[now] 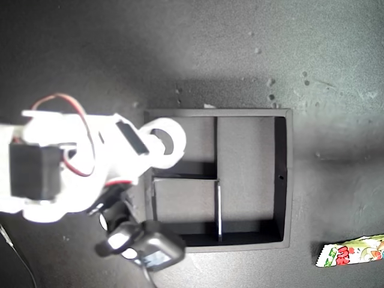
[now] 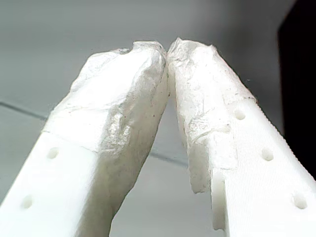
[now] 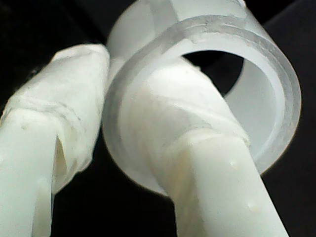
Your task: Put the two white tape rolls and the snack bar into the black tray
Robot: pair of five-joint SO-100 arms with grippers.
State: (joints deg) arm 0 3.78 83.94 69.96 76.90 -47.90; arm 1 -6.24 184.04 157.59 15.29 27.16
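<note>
A: Going from the exterior view's left, what is my second hand (image 3: 106,123) doing now?

B: It is gripping a white tape roll (image 1: 165,143), with one finger (image 3: 197,148) passing inside the ring and the other finger outside on its wall. In the exterior view the roll is hanging over the black tray (image 1: 285,180), above the small compartment at the tray's corner nearest the desk's far-left part in that view.

A: How should I be doing the release well?

B: I think you should be lowering the roll until it is well inside the walls, centred in the compartment and clear of the divider. Then open slowly, because the inner finger may be dragging the ring up when you are lifting.

A: And my first hand (image 2: 167,49)?

B: Its padded fingertips are touching, so it is closed on nothing. It is not showing in the exterior view, so I cannot tell where it is standing.

A: The other things?

B: The snack bar (image 1: 354,252) is lying on the desk near the exterior view's lower right corner, well apart from the tray. The second roll I am not seeing anywhere.
</note>
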